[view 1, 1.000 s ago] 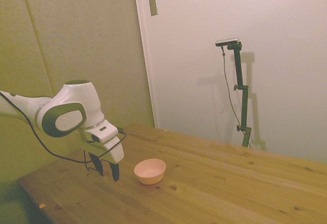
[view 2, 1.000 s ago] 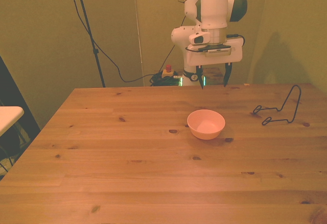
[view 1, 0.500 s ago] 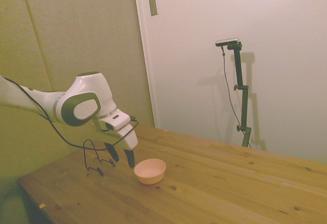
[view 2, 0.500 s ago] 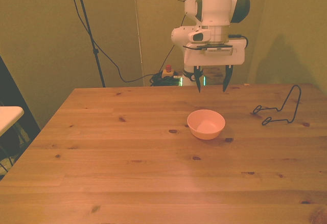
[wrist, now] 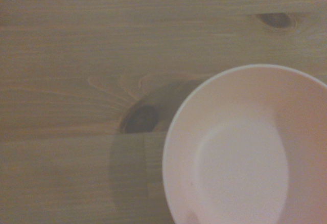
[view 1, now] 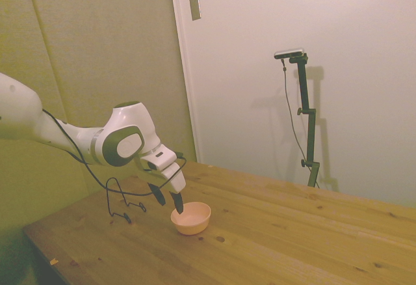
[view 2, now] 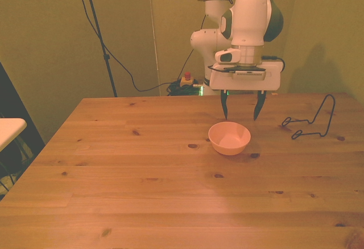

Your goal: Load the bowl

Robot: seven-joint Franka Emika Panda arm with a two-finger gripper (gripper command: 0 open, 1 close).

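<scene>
Near the table's (view 2: 142,203) middle, the gripper (view 2: 243,106) hangs with fingers spread above the bowl's (view 2: 229,137) far rim, approaching; next it likely must move forward, descend and pinch the right rim.

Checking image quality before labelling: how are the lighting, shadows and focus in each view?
Side view: dim, yellowish, grainy; bowl readable. Front view: warm cast, claw sharp, a soft shadow on the wall behind. Wrist view: soft focus, muted colour, faint shadow on the table beside the bowl; no glare.
</scene>
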